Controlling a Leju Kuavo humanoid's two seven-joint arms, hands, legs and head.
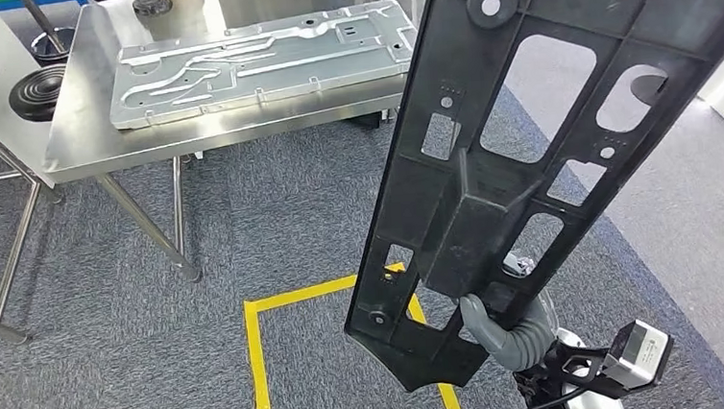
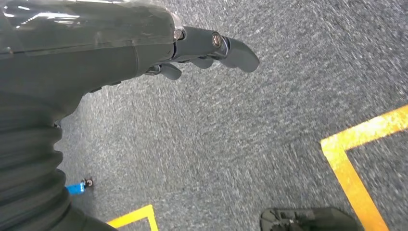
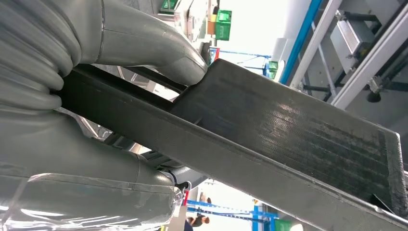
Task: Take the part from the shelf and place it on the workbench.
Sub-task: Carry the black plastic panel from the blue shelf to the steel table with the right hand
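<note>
**Black part held up in the right hand, steel table ahead**

You have the long black plastic part clamped in the right hand. The grip is at the part's lower, narrower end: in the head view a grey thumb hooks over the part's edge near the bottom, and the rest of the panel rises slanting up and to the right, well above the carpet. In the right wrist view the fingers press on one face of the part's dark edge while the thumb bears on the opposite side, so the panel is pinched between them.

Your left hand hangs over the carpet with nothing in it; its dark fingers are loosely extended and slightly apart.

The steel table stands ahead and to the left, apart from the part. A flat grey metal panel lies on its top. Yellow floor tape marks a box on the carpet just below the part
</note>
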